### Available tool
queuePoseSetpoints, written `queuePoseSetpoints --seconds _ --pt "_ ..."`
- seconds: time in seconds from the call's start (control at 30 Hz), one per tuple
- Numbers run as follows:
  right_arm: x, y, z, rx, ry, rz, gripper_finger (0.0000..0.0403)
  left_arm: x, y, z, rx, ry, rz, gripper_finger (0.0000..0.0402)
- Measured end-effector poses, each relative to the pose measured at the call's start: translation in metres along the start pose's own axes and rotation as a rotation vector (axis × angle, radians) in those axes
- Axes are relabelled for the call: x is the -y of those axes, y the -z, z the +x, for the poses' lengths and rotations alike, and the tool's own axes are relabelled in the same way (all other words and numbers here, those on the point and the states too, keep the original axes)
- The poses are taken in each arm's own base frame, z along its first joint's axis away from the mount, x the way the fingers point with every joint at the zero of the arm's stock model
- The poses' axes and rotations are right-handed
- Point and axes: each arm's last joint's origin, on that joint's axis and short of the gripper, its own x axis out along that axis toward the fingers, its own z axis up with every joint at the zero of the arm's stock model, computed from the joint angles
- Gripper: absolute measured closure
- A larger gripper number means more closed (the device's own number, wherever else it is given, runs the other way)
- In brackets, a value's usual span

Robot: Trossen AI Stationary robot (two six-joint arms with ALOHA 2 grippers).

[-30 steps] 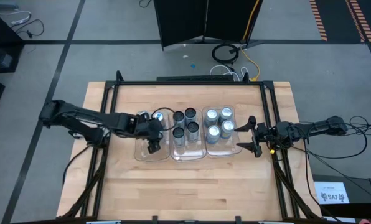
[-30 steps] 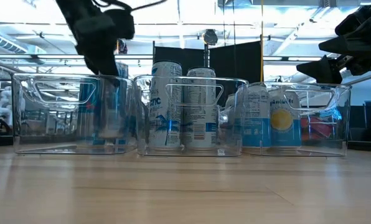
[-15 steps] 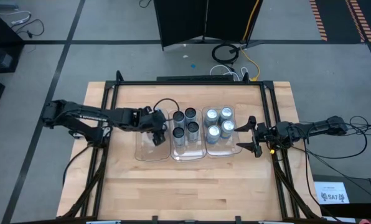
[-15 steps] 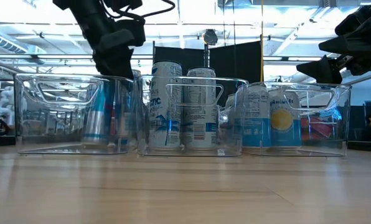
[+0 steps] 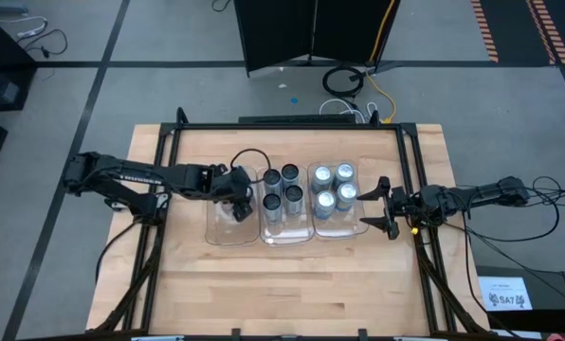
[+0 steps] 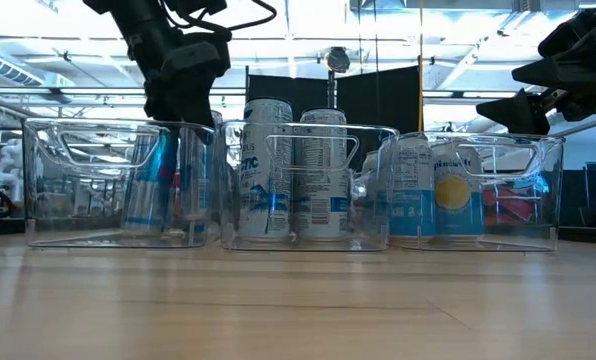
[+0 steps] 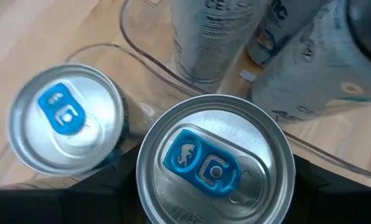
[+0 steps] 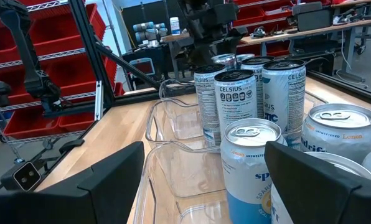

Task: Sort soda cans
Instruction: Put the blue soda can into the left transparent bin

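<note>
My left gripper (image 5: 237, 201) (image 7: 215, 182) reaches down into the left clear tray (image 5: 213, 233) and is shut on a silver soda can with a blue tab (image 7: 215, 163). A second blue-tab can (image 7: 66, 118) stands close beside it in the same tray. The middle tray holds several dark-topped cans (image 5: 281, 188). The right tray holds several silver-topped cans (image 5: 332, 189). My right gripper (image 5: 382, 205) (image 8: 204, 186) hangs open and level just right of the right tray, touching nothing. My left gripper pinches the blue-tab can between its two fingers, on opposite sides of the wall just under the top rim (image 7: 142, 186). The fingers come slanting down from the table's left. The can's top faces up. Its base is at or just above the tray floor.
The three trays stand side by side at the table's middle, with their walls (image 6: 78, 200) close around the cans. Bare wood (image 5: 282, 284) lies between the trays and the near edge. A black cable loop (image 5: 249, 156) arches over the left wrist.
My left gripper has gone a short way toward the table's far edge inside the left tray, taking the can with it, and has rolled a little. Over the last half second it has stayed put.
</note>
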Motion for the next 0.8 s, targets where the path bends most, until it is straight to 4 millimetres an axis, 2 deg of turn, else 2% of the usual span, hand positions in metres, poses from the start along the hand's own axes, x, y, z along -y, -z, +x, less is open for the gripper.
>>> queuePoseSetpoints --seconds 0.8 --pt "0.0000 0.0000 0.0000 0.000 0.000 0.000 0.0078 0.0028 -0.0051 -0.0039 0.014 0.022 0.003 0.0128"
